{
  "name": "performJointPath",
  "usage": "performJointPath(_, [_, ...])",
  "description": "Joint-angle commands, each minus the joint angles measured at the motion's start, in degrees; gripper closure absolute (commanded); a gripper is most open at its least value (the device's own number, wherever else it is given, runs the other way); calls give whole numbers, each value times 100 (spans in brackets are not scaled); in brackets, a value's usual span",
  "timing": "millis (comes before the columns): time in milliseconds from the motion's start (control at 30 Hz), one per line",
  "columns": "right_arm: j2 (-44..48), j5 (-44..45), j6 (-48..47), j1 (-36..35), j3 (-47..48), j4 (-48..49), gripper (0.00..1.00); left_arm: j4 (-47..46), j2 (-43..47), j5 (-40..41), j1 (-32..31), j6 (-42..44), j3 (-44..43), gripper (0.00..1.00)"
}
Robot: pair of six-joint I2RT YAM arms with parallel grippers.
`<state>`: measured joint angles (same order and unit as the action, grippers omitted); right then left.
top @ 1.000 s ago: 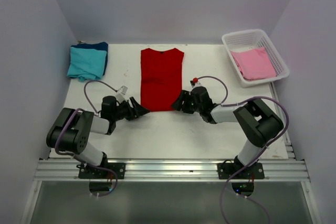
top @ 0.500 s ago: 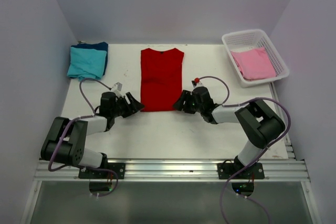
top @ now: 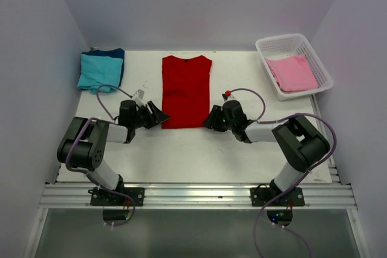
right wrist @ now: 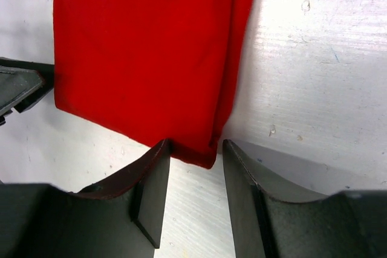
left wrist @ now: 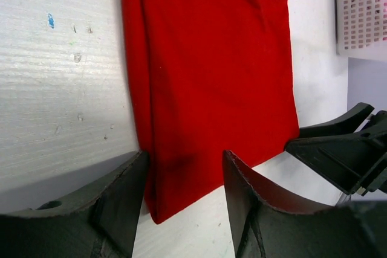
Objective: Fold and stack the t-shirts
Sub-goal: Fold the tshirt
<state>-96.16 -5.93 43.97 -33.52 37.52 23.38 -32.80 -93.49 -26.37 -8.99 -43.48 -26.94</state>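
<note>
Left tool (top: 158,115) and right tool (top: 211,119) released, astride red t-shirt (top: 186,89) hem corners.
Just nudged closer on the left; seemingly ready to pinch both corners and fold.

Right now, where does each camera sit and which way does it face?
Top external: above, behind the robot, looking down at the table; left arm and right arm show.
Left wrist: on its arm, low, facing a near corner of the red t-shirt; left gripper frames it.
Right wrist: mirrored, right gripper at the other corner.
Shared: both wrist views show that hem.
</note>
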Motion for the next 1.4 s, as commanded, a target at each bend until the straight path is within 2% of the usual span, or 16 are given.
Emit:
performJointPath(0, [-140, 84, -116, 47, 36, -175, 56, 652, -284, -87, 3, 77, 303, 43])
performJointPath(133, [-333, -4, -81, 47, 89, -44, 65, 494, -397, -298, -85, 16, 391, 48])
performJointPath(167, [-377, -22, -81, 47, 98, 0, 78, 285, -441, -446, -85, -45, 487, 55])
performJointPath(200, [-377, -22, -81, 47, 98, 0, 78, 283, -450, -448, -85, -46, 488, 58])
performJointPath(267, [-386, -31, -81, 47, 72, 27, 89, 143, -450, -544, -85, -81, 540, 65])
performJointPath(300, [-369, -39, -72, 47, 63, 35, 92, 116, -468, -579, -85, -90, 558, 75])
performJointPath(333, [-342, -39, -72, 47, 45, 53, 100, 89, -477, -632, -85, -107, 549, 82])
performJointPath(400, [-307, -66, -90, 47, 28, 53, 100, -25, -494, -694, -85, -143, 567, 93])
performJointPath(500, [-167, -66, -142, 47, -77, 44, 100, -113, -477, -729, -85, -152, 628, 100])
performJointPath(667, [412, -92, -256, -49, -359, 9, 100, -253, -249, -957, -85, -152, 778, 100])
performJointPath(733, [720, 21, -353, -146, -499, -236, 100, -210, 154, -1028, -102, -108, 909, 100])
performJointPath(867, [1668, 136, -599, -409, -754, -711, 100, 727, 1347, -1002, -199, 200, 997, 100])
performJointPath(1000, [2792, 215, -696, -577, -956, -1403, 100, 1573, 2448, -1011, -269, 270, 1068, 100])
performJointPath(1100, [3304, 215, -784, -814, -1009, -1922, 100, 2364, 3423, -1045, -348, 227, 1050, 100])
performJointPath(1267, [4455, 408, -767, -1192, -1027, -2679, 100, 4086, 5197, -695, -507, 182, 752, 100])
performJointPath(1367, [4772, 488, -793, -1210, -913, -3040, 100, 4466, 5621, -536, -516, 86, 506, 100])
